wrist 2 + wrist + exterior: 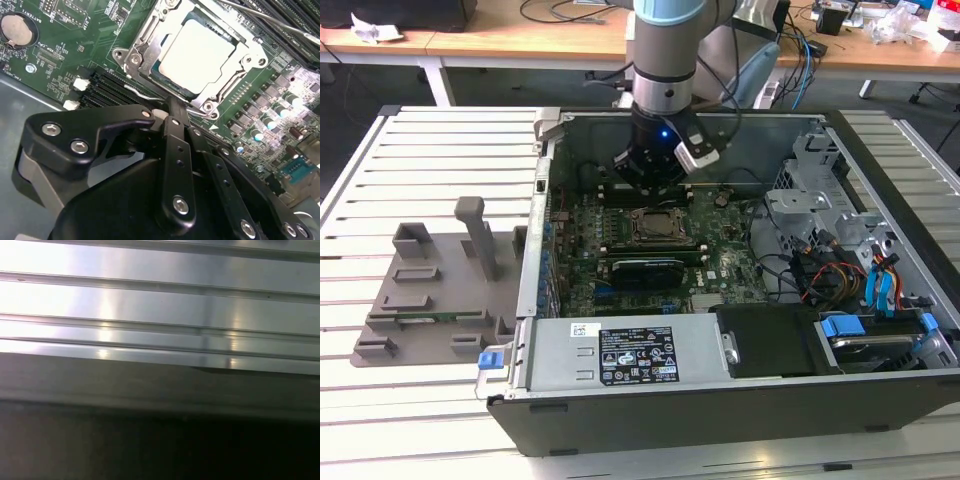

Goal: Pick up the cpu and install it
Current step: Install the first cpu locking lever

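- Cpu (197, 52): pale square, seated flat in socket frame (135, 57) on motherboard (65, 55).
- Gripper (172, 107): fingers pressed together, empty, at cpu's 6 o'clock in the second wrist view.

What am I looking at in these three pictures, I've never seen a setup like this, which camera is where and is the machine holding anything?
It's one robot arm reaching into an open computer case on a slatted metal table. The exterior view looks at the whole scene from off the arm. A grey fixture plate lies at that view's left.

The second wrist view rides on the arm and looks past the black tool at the green motherboard. There the cpu, a pale silver square, sits in its socket. The tool hangs just over the socket's edge and holds nothing.

The first wrist view shows shiny metal slats.
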You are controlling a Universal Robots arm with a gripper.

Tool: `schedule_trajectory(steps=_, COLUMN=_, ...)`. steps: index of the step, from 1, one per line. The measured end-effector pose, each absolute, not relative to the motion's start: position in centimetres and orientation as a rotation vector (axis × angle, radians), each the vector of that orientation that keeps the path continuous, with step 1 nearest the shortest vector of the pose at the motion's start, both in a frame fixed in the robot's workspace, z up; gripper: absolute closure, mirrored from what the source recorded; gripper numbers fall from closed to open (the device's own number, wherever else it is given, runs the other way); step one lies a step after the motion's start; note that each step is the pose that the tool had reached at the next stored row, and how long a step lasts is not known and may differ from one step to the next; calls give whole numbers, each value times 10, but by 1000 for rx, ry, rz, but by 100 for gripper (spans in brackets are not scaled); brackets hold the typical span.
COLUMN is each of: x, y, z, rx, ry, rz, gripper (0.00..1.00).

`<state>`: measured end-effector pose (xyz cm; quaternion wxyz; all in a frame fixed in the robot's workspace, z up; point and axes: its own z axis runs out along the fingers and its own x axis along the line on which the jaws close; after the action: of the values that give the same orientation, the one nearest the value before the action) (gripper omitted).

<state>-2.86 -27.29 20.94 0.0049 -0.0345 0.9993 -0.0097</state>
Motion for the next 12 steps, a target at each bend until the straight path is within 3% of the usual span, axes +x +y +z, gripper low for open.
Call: schedule_trajectory(steps=12, x=-17, y=-273, z=206, rx=-108, ry=3130, rz=-30, gripper=89)
